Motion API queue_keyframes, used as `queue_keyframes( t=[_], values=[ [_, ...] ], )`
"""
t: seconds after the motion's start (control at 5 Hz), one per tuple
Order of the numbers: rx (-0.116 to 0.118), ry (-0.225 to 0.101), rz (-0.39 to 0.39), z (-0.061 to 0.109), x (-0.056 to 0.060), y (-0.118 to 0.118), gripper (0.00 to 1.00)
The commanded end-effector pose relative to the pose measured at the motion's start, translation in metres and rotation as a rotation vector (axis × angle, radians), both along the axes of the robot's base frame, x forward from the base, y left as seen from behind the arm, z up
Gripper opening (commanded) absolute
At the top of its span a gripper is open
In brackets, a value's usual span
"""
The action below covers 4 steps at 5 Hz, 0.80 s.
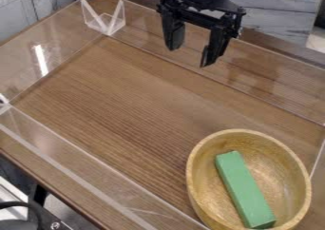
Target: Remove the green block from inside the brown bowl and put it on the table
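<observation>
1. The worktop [140, 110] is a broad brown wood-grain surface, fenced along its edges by low clear plastic walls [51, 143] that catch bright reflections.
2. At the far left corner a clear plastic brace [102, 17] joins two of the walls.
3. The black gripper [193, 46] hangs above the far middle of the worktop, pointing down, its jaws spread wide with nothing between them.
4. The gripper stands well apart from the bowl; open wood lies between them, and nothing blocks the way across it.
5. The brown bowl [203, 158] sits near the front right corner, close to the right-hand wall. It is round, shallow, light tan with a thick rim, and its nearest edge is cut off by the bottom of the view.
6. The green block [242, 188] lies flat inside the bowl on its floor, a bright green bar set lengthwise from the centre toward the near rim, slightly angled. It is the only thing in the bowl.
7. At the lower left, outside the walls, some dark hardware [23, 215] shows, too unclear to identify.
</observation>
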<state>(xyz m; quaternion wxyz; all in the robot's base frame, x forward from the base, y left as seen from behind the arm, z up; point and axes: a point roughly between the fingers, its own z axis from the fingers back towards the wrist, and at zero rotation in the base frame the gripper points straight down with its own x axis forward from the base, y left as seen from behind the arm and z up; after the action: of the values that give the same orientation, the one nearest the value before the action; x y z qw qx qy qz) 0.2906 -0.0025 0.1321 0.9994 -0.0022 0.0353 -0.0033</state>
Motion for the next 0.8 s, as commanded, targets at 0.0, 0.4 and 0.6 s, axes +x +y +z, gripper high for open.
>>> queue_keyframes(
  t=[0.0,0.4,0.6],
  values=[
    [-0.02,0.019,0.25,-0.009,-0.038,-0.041,1.0],
    [-0.085,-0.032,0.748,-0.033,-0.111,-0.137,1.0],
    [-0.101,-0.054,0.807,-0.055,-0.108,-0.151,1.0]
  ],
)
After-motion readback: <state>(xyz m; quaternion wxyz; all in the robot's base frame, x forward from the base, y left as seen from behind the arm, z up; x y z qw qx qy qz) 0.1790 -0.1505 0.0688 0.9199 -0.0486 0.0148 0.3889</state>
